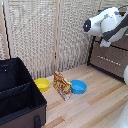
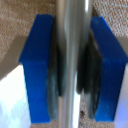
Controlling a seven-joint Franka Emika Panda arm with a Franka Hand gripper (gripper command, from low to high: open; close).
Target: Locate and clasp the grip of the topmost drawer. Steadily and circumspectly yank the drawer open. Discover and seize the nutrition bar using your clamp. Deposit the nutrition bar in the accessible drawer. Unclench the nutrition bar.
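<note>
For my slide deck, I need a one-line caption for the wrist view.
Blue fingers close on either side of the drawer's silver bar handle, seen close up.

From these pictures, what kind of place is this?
Probably a home-like room set up for robot tests: a wooden table top, a woven folding screen behind, and a dark fabric-fronted cabinet with drawers.

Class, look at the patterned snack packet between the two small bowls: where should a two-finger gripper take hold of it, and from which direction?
Grip the nutrition bar across its thin faces near the upper edge, coming from above. It stands tilted on edge on the wooden table top, with the yellow bowl and blue bowl close on either side, so side approaches look crowded.
</note>
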